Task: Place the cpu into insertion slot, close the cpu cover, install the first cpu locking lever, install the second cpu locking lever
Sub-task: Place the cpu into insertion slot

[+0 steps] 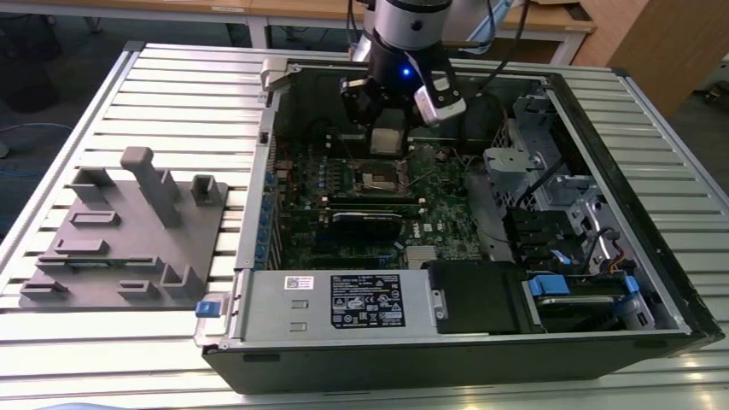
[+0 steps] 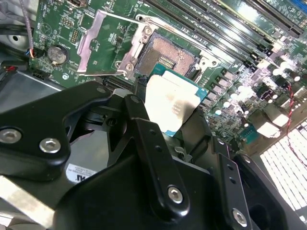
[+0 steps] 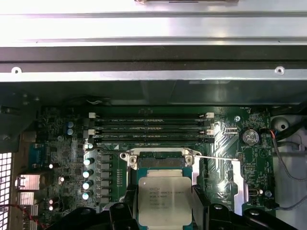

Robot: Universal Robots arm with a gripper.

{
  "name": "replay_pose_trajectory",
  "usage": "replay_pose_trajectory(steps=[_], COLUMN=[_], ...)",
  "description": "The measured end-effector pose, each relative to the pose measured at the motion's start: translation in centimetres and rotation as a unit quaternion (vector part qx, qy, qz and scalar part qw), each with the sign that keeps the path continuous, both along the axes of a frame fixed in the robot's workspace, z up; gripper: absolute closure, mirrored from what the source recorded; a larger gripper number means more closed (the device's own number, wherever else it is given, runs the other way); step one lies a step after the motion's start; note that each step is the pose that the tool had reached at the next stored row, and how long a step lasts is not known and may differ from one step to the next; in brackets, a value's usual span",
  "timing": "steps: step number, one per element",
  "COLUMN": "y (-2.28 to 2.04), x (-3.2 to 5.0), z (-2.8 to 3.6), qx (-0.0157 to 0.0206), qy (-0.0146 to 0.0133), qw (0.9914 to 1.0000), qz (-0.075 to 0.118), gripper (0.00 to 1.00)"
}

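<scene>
Gripping the cpu (image 3: 164, 199) by two opposite edges, my pincer (image 3: 164, 214) is clenched on it, holding it just above the slot (image 2: 165, 57), not yet seated. The cover (image 2: 103, 43) stands swung open beside the slot on the green board (image 2: 48, 19).

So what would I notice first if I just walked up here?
Probably the small flat square silver-tan cpu, pinched in the black gripper over the green circuit board. Close by, the square dark-centred insertion slot lies open, its thin silvery cpu cover flipped back beside it.
</scene>
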State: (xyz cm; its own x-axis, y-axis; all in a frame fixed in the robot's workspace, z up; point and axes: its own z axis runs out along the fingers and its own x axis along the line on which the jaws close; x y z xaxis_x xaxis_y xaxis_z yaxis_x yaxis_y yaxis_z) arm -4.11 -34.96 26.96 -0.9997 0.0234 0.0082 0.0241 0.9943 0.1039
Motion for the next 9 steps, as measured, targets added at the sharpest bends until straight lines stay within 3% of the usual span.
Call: replay_pose_trajectory(steps=[9], y=[-0.02], x=[-0.15], z=[-1.29], qx=[0.0000], qy=[-0.0001], qw=[1.00000], qz=[0.001], gripper=[0.46])
